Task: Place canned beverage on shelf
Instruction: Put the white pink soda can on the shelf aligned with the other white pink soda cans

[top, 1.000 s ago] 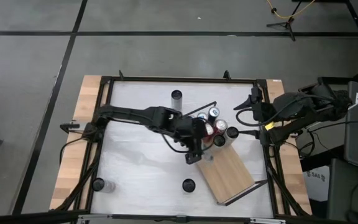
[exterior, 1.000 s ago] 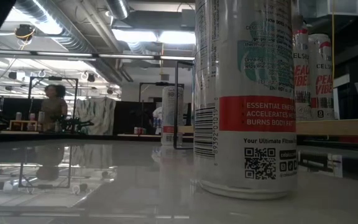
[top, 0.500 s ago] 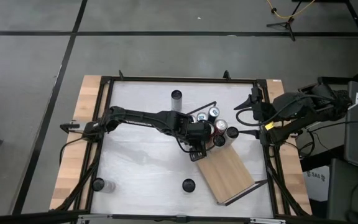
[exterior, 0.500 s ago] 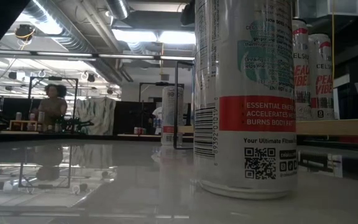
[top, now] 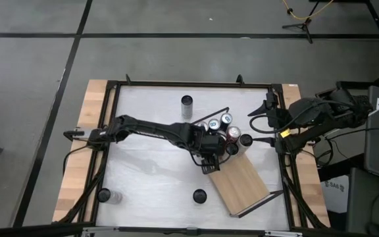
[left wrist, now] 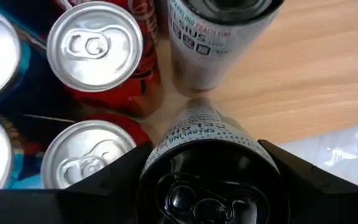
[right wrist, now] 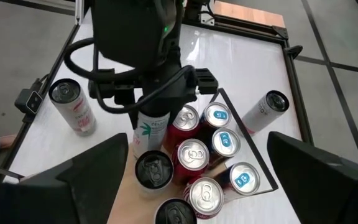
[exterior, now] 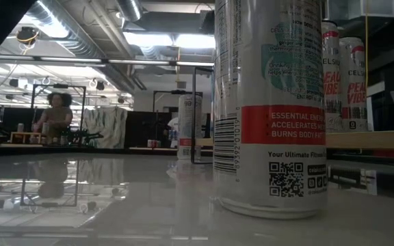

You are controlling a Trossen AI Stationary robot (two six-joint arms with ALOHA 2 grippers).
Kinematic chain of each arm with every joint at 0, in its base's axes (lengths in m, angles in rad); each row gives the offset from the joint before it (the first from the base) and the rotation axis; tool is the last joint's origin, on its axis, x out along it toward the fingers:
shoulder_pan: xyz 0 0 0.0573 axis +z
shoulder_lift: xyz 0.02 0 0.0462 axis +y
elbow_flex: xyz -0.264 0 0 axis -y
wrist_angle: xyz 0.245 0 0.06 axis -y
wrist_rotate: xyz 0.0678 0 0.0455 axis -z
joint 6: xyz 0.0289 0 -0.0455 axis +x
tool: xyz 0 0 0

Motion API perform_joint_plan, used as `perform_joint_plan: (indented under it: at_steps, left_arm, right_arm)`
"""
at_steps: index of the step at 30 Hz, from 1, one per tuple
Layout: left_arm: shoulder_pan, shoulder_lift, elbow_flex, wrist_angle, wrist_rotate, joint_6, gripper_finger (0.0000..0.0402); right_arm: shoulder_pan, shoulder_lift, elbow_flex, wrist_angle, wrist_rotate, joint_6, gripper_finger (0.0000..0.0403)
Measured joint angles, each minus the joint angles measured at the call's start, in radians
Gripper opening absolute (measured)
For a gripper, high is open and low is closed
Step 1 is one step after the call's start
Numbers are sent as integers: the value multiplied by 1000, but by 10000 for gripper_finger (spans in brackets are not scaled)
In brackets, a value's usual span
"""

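My left jaws [left wrist: 210,186] pinch a white can [left wrist: 207,140]; lower it straight onto the shelf [left wrist: 303,81], clear of neighbouring cans.

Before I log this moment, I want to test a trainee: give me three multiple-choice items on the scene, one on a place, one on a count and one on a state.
1. Where is the can held by the left gripper?
A. Over the shelf, beside the cluster of cans
B. At a table corner
C. Beyond the table's edge

2. How many cans stand on the white tabletop, off the shelf?
A. One
B. Three
C. Six

3. How is the right gripper?
A. Open, holding nothing
B. Shut on a can
C. Shut on a wire rail

Answers:
1 A: the left gripper grips the held can above the shelf, next to the cluster of cans.
2 B: the loose cans.
3 A: the right gripper waits at the table's right edge, fingers spread.
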Motion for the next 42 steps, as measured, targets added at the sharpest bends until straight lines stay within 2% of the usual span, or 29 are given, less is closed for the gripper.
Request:
perform_joint_plan:
  at_steps: [13, 25, 42]
  left_arm:
    - [2, 4, 0, -6, 10, 1, 245]
    - [3, 4, 0, 4, 10, -2, 285]
    - [5, 4, 0, 55, 4, -1, 288]
  right_arm:
    - [0, 0, 0, 0, 0, 0, 374]
    - [0, 0, 0, 0, 0, 0, 374]
    - [0, 0, 0, 0, 0, 0, 374]
